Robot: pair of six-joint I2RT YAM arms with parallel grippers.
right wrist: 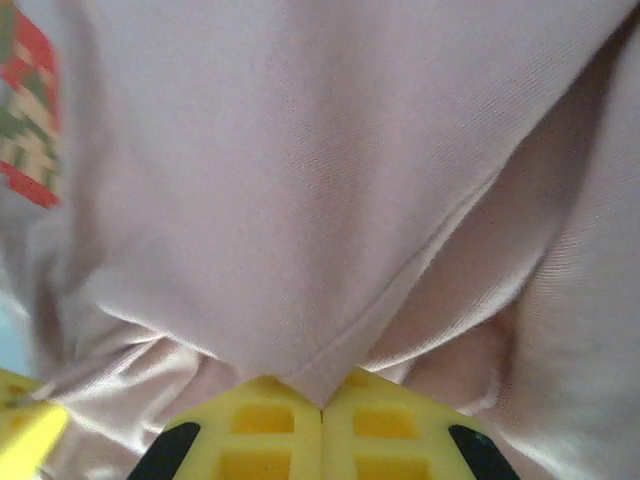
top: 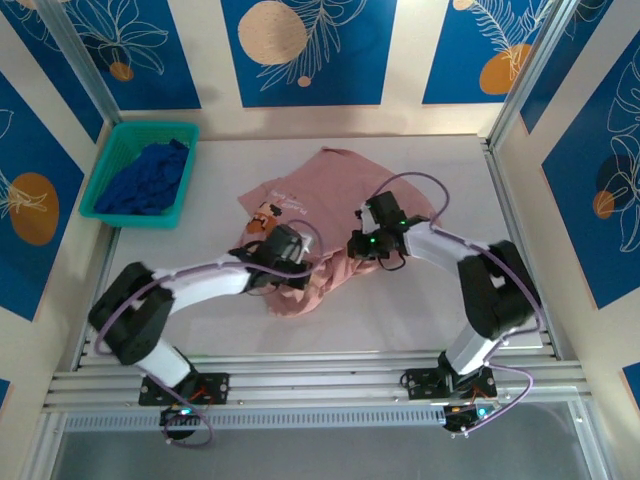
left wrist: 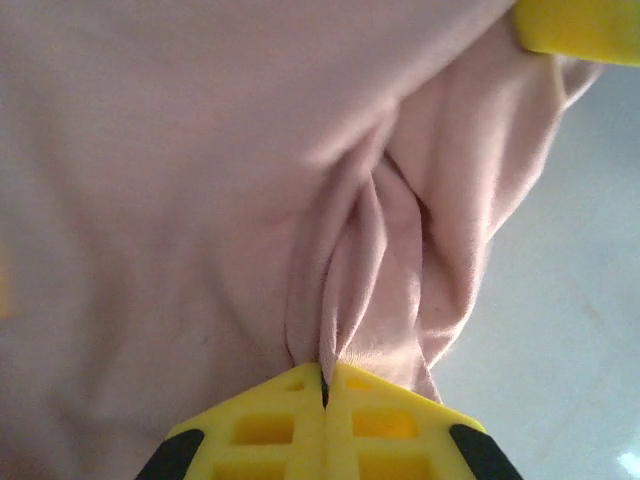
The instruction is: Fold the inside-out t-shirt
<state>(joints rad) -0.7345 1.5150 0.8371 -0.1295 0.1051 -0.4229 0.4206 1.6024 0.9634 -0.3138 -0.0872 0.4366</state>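
1. Located at the middle of the pale grey flat table top [top: 450, 320]: dusty-pink, soft cotton short-sleeved t-shirt [top: 335, 185], crumpled rather than laid flat.
2. Far portion of the t-shirt: a broad, fairly smooth panel spread toward the back of the table. Near portion: bunched into thick, rounded folds between the two arms.
3. Small print [top: 266, 214] in orange and dark tones on the left part of the cloth, seen from above. In the right wrist view, at the left edge: a blocky patch of red, green and cream on the pink fabric.
4. Left gripper [left wrist: 323, 385], yellow two-finger type: fingertips pressed together, pinching a narrow upright pleat of the pink fabric. Deep creases running up from the pinch; bare table surface to the right of the cloth.
5. Right gripper [right wrist: 322, 402], same yellow type: fingertips pressed together, pinching a pointed fold of the fabric. Smooth cloth fanning upward from the pinch, with one diagonal crease rising to the right.
6. Both grippers near each other at the near, bunched part of the t-shirt, left one on its left side, right one on its right side.
7. Well apart, at the far left corner of the table: teal plastic rectangular basket [top: 105, 170] holding a dark blue crumpled garment [top: 150, 180].
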